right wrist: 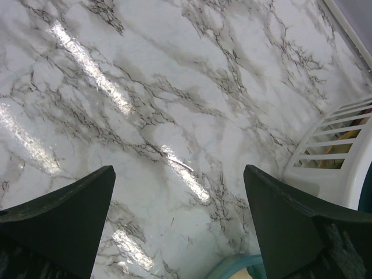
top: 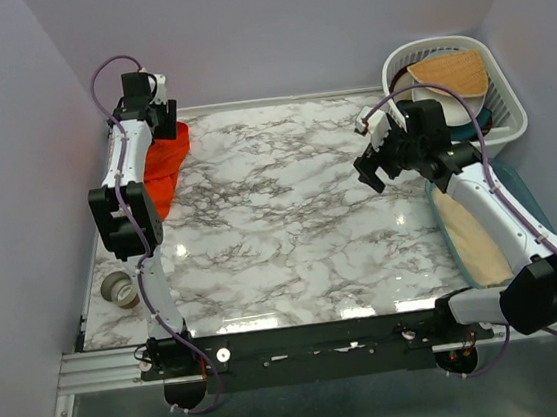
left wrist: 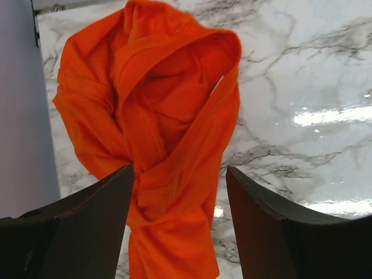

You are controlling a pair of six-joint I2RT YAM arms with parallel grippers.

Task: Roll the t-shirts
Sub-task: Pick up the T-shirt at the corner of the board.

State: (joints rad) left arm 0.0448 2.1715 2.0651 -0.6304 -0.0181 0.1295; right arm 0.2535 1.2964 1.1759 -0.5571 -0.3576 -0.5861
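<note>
On the marble table [top: 290,217] the crumpled orange t-shirt [left wrist: 163,116] lies bunched below the parted jaws of the left gripper [left wrist: 180,170], while the right gripper [right wrist: 177,171] gapes with nothing between its jaws, so closing here would grip nothing.

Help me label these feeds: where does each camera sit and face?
Top external: above and behind the robot, looking down on the marble table; left arm, right arm show.
Left wrist: on the left arm, facing down at the t-shirt; open left claw is above it.
Right wrist: on the right arm, facing down at the table and the basket; open right claw shows.
Shared: top and left wrist show the t-shirt.
</note>
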